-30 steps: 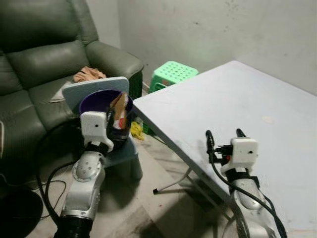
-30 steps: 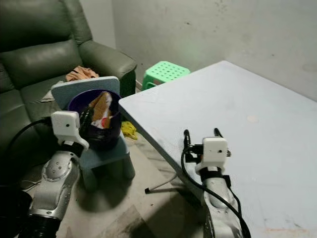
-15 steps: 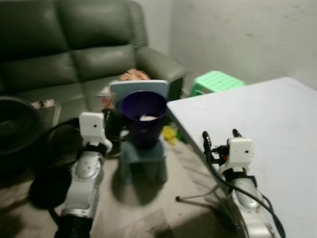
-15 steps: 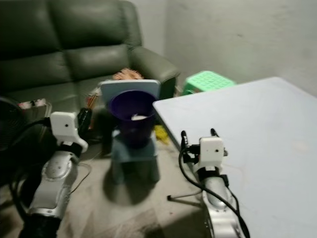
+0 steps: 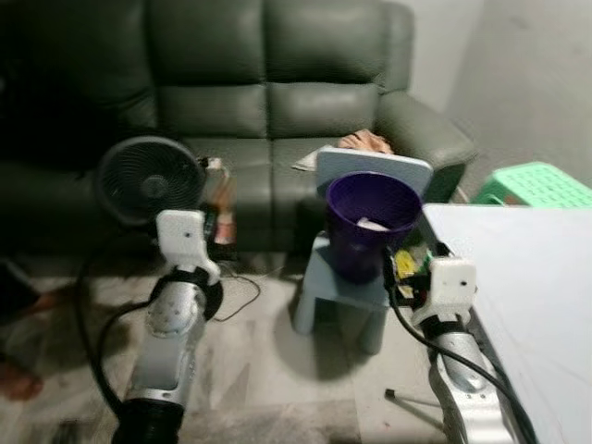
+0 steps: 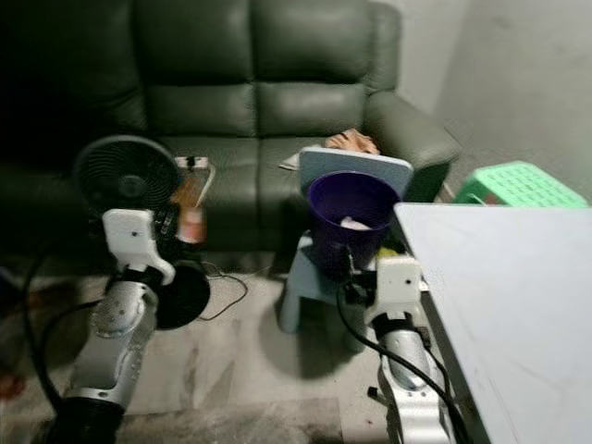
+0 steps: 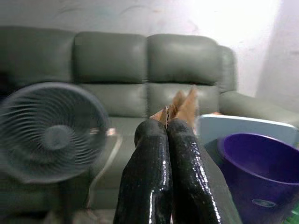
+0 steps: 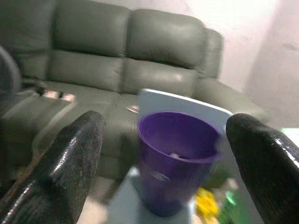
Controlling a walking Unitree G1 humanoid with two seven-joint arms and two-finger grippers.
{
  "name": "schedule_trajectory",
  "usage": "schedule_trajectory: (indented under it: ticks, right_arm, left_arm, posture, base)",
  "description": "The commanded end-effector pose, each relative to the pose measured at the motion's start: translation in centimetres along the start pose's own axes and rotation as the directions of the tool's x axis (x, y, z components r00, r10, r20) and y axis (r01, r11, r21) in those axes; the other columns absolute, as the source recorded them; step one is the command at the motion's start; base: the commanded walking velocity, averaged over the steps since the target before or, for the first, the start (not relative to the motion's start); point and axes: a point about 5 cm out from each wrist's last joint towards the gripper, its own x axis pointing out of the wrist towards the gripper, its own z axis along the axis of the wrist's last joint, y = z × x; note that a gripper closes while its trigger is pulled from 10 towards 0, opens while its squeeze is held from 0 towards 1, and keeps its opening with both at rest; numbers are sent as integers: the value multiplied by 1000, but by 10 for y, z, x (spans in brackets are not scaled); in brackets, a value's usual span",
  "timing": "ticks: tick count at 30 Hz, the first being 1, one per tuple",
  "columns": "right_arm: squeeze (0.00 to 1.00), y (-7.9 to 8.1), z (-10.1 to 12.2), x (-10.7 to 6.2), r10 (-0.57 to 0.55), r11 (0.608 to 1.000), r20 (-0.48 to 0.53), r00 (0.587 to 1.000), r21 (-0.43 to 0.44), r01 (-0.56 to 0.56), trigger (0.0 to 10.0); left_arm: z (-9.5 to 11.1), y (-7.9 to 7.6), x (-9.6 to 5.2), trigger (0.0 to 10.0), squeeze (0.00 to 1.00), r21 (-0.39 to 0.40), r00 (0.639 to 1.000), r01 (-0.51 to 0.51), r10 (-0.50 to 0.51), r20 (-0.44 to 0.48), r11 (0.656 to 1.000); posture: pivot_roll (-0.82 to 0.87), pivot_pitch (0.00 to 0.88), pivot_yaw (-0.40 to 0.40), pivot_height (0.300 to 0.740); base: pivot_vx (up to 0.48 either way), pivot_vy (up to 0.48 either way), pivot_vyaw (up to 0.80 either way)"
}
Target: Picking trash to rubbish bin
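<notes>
A purple rubbish bin (image 5: 370,222) stands on a small light-blue chair (image 5: 338,282) in front of the sofa, with a pale scrap (image 5: 373,224) lying inside. My left gripper (image 5: 216,220) is well to the left of the bin, by the fan. It is shut on a brown-orange wrapper (image 7: 181,102) that sticks out past the fingertips. My right gripper (image 5: 412,253) is held low just in front of the bin, open and empty; the bin (image 8: 177,158) sits beyond its spread fingers (image 8: 70,163).
A dark green sofa (image 5: 268,102) spans the back, with an orange cloth (image 5: 365,141) on its seat. A black floor fan (image 5: 151,180) and cables stand at the left. The grey table (image 5: 536,296) fills the right, a green stool (image 5: 536,185) behind it. Something yellow (image 5: 404,265) lies by the chair.
The camera has swung left: the table slid right and the sofa and fan came into view. My left gripper, earlier with the wrapper over the bin, now stands away to the bin's left.
</notes>
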Motion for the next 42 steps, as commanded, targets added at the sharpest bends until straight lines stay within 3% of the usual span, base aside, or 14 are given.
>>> schedule_trajectory:
  ticks: [1, 34, 42]
  right_arm:
    - [0, 0, 3, 1, -10, 999, 22, 1000, 49, 9, 10000]
    - [0, 0, 5, 4, -5, 999, 30, 1000, 53, 4, 10000]
    - [0, 0, 4, 4, 0, 1000, 18, 1000, 17, 0, 10000]
  left_arm:
    - [2, 3, 2, 10000, 0, 0, 1000, -5, 5, 0, 1000]
    - [8, 4, 7, 10000, 0, -10, 1000, -8, 8, 8, 1000]
    - [8, 3, 7, 10000, 0, -8, 1000, -4, 4, 7, 1000]
  posture:
    - [-45, 0, -50, 740]
    - [-47, 0, -39, 740]
    - [-46, 0, -38, 740]
  base:
    - [0, 0, 0]
    - [374, 0, 0]
    - [343, 332, 500]
